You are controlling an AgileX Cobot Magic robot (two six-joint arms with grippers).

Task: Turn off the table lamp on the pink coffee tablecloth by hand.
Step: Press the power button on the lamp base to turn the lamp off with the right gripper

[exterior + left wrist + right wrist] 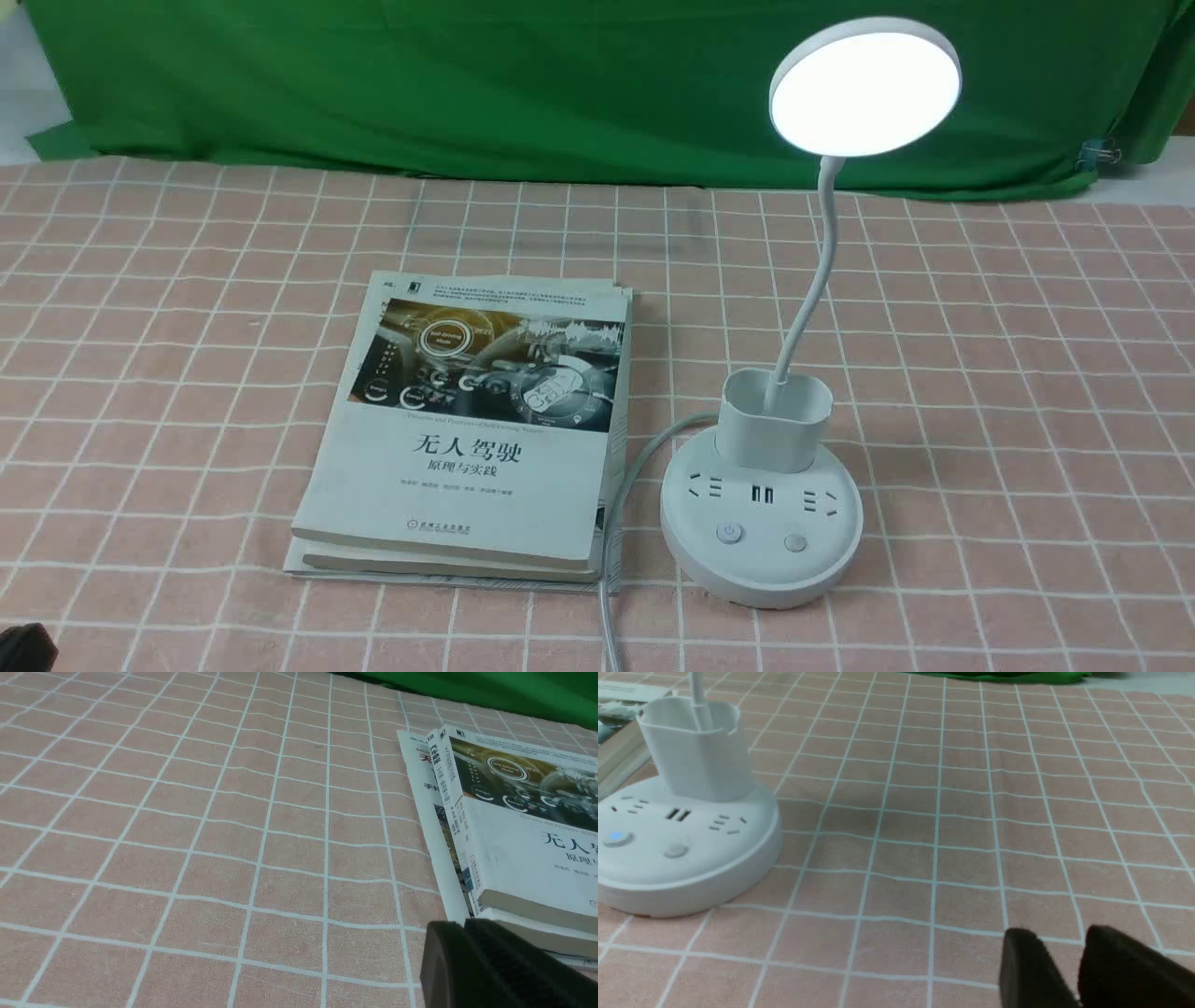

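Observation:
The white table lamp [761, 541] stands on the pink coffee tablecloth [1008, 392], right of centre, with its disc head [864, 86] lit. Its round base carries a button with a blue light [730, 533] and a plain button [795, 542]. The right wrist view shows the base [686, 858], the blue-lit button [616, 837] and the pen cup [696, 751]. My right gripper [1064, 942] hovers over bare cloth well away from the base, its jaws a narrow gap apart and empty. My left gripper [465, 926] is shut and empty near the books' front corner; only a black corner of it [23, 649] shows in the front view.
Three stacked books [476, 429] lie left of the lamp and also show in the left wrist view [523, 830]. The lamp's grey cable [616, 523] runs between books and base to the front edge. A green backdrop cloth [467, 84] hangs at the back.

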